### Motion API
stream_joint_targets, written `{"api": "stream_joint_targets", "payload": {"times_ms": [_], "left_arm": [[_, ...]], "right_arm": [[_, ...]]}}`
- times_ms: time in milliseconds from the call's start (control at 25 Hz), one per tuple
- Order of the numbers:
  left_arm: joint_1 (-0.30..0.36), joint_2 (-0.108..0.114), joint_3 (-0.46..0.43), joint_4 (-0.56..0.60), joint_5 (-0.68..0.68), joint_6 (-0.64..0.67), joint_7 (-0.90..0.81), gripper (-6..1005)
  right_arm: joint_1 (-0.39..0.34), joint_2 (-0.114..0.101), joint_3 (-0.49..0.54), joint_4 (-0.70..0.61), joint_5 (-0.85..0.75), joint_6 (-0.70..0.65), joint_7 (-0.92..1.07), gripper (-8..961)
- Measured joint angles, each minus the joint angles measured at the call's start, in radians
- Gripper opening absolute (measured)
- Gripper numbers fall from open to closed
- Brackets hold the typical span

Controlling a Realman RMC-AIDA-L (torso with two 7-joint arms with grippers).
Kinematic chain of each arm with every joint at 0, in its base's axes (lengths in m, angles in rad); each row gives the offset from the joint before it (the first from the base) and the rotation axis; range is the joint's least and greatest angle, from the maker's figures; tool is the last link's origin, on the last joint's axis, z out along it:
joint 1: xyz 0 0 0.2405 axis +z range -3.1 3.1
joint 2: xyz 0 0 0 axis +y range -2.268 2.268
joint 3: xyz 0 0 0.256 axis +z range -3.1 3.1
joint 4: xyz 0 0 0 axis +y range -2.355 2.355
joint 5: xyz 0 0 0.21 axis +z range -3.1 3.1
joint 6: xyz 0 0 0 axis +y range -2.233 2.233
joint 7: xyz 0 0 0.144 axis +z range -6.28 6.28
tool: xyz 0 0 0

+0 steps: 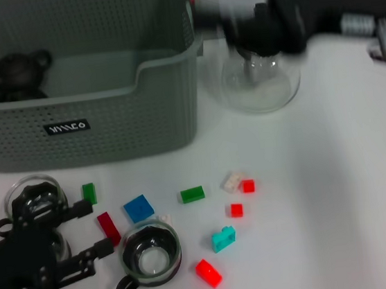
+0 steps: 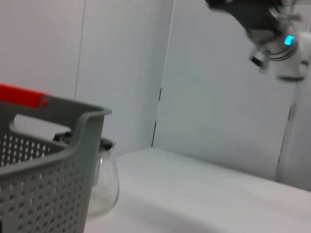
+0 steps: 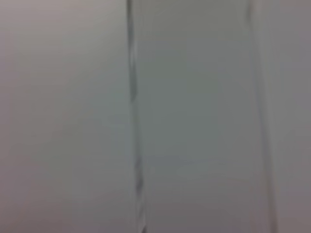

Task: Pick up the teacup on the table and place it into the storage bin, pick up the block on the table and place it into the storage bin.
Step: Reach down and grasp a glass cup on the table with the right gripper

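Note:
The grey perforated storage bin point(image 1: 168, 112) stands at the back left with a black teapot point(image 1: 17, 74) inside; its corner also shows in the left wrist view point(image 2: 48, 170). A glass teacup point(image 1: 150, 255) sits at the front. A second glass teacup point(image 1: 35, 194) sits behind my left gripper. My left gripper point(image 1: 93, 230) is open, low at the front left, its fingertips in the air above the table, short of a red block point(image 1: 109, 228). A blue block point(image 1: 138, 208) lies just beyond. My right arm point(image 1: 316, 1) reaches across the back right, raised off the table.
A glass pitcher point(image 1: 261, 81) stands right of the bin, under the right arm; it also shows in the left wrist view point(image 2: 104, 179). Several small blocks lie scattered: green point(image 1: 192, 194), teal point(image 1: 223, 239), red point(image 1: 208, 272). White tabletop point(image 1: 338, 191) stretches to the right.

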Motion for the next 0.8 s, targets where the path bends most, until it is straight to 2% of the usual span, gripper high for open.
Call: {"api": "stream_joint_targets", "payload": {"times_ms": [80,200,320,480,600,800], "left_arm": [[0.015,0.003,-0.002,0.029,0.012,0.013,-0.010,733],[0.046,0.012,-0.031,0.068,0.021,0.049,-0.006,733],[0.066,0.020,-0.062,0.099,0.023,0.087,-0.001,733],[0.073,0.019,-0.087,0.118,0.024,0.109,-0.003,733],[0.071,0.016,-0.088,0.114,0.024,0.108,-0.005,733],[0.072,0.011,-0.088,0.101,0.023,0.100,-0.002,733]], "right_arm": [[-0.019,-0.015,0.002,-0.105,-0.171,-0.053,0.108,685],[-0.018,-0.012,-0.001,-0.247,-0.406,-0.132,0.246,683],[0.030,0.012,-0.004,-0.314,-0.590,-0.225,0.318,683],[0.130,0.038,-0.030,-0.321,-0.702,-0.304,0.363,682],[0.209,0.043,-0.128,-0.309,-0.763,-0.308,0.415,682],[0.325,0.055,-0.383,-0.272,-0.851,-0.234,0.446,682]]}}
